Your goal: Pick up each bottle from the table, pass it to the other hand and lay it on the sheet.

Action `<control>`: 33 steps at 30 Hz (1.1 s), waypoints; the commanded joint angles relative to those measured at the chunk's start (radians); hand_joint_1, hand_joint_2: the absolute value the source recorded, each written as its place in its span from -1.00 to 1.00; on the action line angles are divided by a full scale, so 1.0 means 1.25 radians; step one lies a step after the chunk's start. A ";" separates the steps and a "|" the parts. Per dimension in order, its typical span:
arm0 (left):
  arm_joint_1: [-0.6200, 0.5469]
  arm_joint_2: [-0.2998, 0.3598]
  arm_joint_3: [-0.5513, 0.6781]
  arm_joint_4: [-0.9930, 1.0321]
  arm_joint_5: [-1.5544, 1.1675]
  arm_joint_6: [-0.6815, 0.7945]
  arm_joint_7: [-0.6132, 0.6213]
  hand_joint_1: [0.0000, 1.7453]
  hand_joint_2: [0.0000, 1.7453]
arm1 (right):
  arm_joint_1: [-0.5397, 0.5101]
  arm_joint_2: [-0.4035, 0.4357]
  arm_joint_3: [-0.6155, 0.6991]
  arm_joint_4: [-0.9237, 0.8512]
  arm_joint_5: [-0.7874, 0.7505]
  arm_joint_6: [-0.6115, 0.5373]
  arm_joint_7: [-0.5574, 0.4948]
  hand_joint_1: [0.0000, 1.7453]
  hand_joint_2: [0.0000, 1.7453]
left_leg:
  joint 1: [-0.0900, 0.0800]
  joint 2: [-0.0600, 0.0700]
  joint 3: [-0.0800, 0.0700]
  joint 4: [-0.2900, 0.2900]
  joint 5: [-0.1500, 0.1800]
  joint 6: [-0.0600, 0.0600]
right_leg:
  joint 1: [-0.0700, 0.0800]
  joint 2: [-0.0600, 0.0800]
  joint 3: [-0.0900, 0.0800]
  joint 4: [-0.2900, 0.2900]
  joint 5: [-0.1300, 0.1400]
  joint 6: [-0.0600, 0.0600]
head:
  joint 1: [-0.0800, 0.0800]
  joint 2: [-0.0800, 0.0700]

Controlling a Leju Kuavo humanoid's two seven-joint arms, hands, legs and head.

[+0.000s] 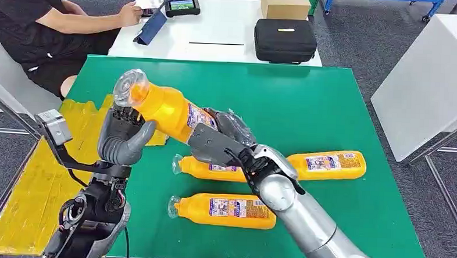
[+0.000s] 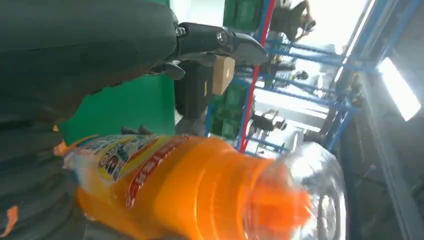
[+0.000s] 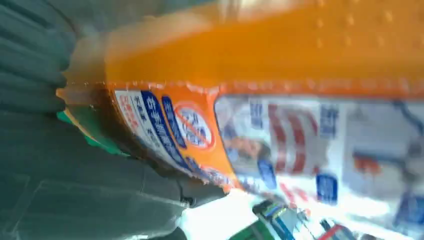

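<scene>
Right hand (image 1: 222, 143) grips raised orange bottle (image 1: 166, 107) by label end, above green worktop (image 1: 309, 97); left hand (image 1: 123, 137) cups neck end, fingers (image 1: 121, 124) open underneath. Three bottles lie below. Yellow sheet (image 1: 31, 202) left.

A lab or workshop, this one: grey carpet floor (image 1: 358, 41), a green mat (image 1: 308, 109) over the work table, white tables (image 1: 219, 30) behind. There's a person (image 1: 39, 22) seated with a tablet (image 1: 182, 5), beside a black case (image 1: 285, 39) and a cardboard box (image 1: 285, 3). Blue metal racks (image 2: 300, 85) line the back.
</scene>
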State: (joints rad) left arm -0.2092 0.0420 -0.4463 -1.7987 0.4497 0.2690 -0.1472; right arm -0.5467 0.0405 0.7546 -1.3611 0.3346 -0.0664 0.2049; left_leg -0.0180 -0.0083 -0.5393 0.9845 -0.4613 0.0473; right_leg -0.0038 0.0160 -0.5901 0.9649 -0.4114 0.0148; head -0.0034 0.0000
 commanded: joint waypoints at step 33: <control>-0.027 0.064 -0.138 0.052 -0.029 0.075 0.003 1.00 1.00 | -0.079 0.082 0.219 0.059 -0.002 0.004 0.020 1.00 1.00 | 0.001 0.001 0.003 -0.001 -0.001 -0.003 | 0.001 -0.001 0.003 -0.001 -0.001 0.000 | 0.000 0.000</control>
State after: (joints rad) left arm -0.2126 0.1141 -0.5814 -1.7910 0.3906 0.3586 -0.1274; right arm -0.6229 0.1270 0.9220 -1.3420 0.3376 -0.0774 0.2407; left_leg -0.0180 -0.0086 -0.5402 0.9845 -0.4612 0.0472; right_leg -0.0039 0.0158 -0.5908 0.9651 -0.4114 0.0147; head -0.0031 0.0000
